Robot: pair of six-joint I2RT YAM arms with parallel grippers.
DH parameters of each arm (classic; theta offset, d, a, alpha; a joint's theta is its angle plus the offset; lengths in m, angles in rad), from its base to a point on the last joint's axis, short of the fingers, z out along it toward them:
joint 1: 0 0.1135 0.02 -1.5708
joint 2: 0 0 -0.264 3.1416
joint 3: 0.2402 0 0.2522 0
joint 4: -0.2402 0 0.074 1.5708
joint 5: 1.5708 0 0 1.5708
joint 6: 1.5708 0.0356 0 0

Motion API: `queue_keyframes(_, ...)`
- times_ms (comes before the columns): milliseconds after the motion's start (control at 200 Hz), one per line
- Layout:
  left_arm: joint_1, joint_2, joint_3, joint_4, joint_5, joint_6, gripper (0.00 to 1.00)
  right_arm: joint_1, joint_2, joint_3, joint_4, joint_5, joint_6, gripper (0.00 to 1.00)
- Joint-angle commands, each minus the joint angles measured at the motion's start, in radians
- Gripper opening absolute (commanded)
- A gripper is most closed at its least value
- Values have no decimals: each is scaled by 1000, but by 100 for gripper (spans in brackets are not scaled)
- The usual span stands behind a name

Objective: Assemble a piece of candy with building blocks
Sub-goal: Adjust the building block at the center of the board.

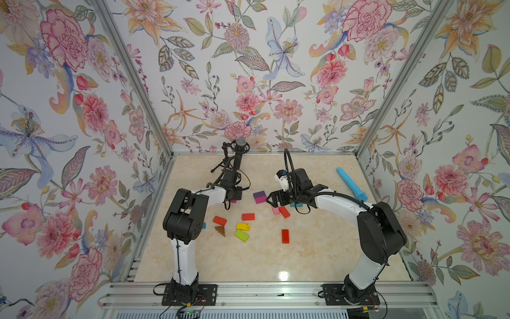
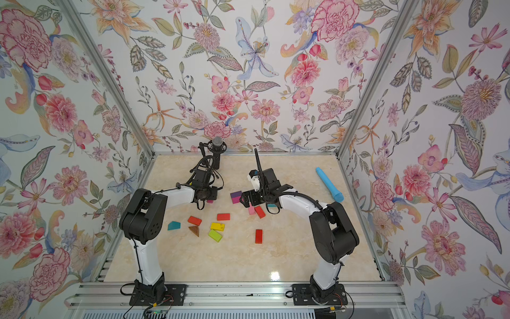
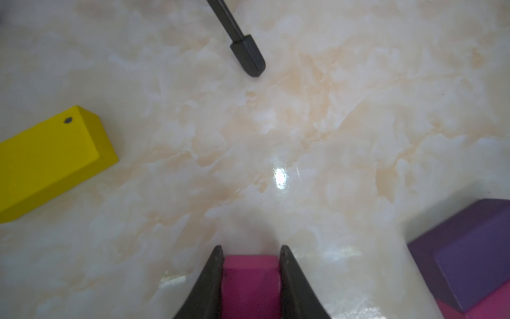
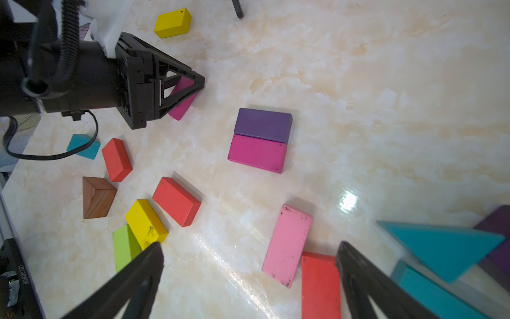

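The left fingers pinch a magenta brick by its long sides. Whether it is clear of the marble-patterned surface cannot be told. It sits at nine o'clock from a purple brick and a second magenta brick, which lie flat with their long sides touching. The right fingers are spread wide above a pink brick and a red brick, at five o'clock from that pair. A yellow brick, a green brick and a brown triangle lie at seven o'clock.
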Motion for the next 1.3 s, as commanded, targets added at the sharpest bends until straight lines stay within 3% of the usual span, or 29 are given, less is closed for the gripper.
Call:
queue_keyframes(0, -2, 28, 16, -32, -22, -21, 25, 9, -47, -3, 3, 18, -5, 100)
queue_keyframes(335, -1, -4, 6, -27, -10, -43, 47, 9, -87, -30, 3, 35, -10, 100)
queue_keyframes(540, -2, -92, -51, -18, 27, -55, 84, 4, -112, -61, 4, 47, -14, 100)
queue_keyframes(625, -2, -154, -131, 3, 27, -62, 95, 3, -124, -83, 3, 50, -13, 100)
queue_keyframes(901, -5, -251, -343, 134, 132, -138, 96, 6, -127, -127, 18, 59, -3, 100)
queue_keyframes(1296, -75, -188, -317, 183, 179, -177, 93, 5, -121, -129, 23, 60, 7, 100)
